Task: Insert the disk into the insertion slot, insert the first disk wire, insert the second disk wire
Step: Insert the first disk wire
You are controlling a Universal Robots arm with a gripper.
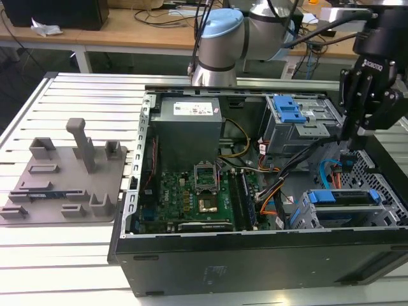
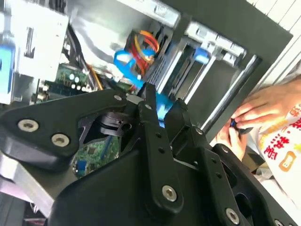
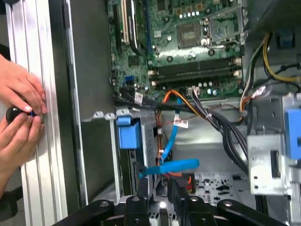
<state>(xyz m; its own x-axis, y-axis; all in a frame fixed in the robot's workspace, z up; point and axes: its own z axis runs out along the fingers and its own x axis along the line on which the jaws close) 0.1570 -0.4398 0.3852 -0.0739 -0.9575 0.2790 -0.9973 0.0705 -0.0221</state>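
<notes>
Pinching a blue wire (image 3: 175, 165) between the fingers (image 2: 150, 120), poised at three o'clock over the open computer case (image 1: 255, 271); at four o'clock, disk (image 1: 341, 197) seated in slot (image 1: 302, 215).

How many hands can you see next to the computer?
2, both a person's bare hands: the first hand and the second hand together pinch a small dark knob over the ribbed silver table beside the open black computer case. More may be hidden.
</notes>
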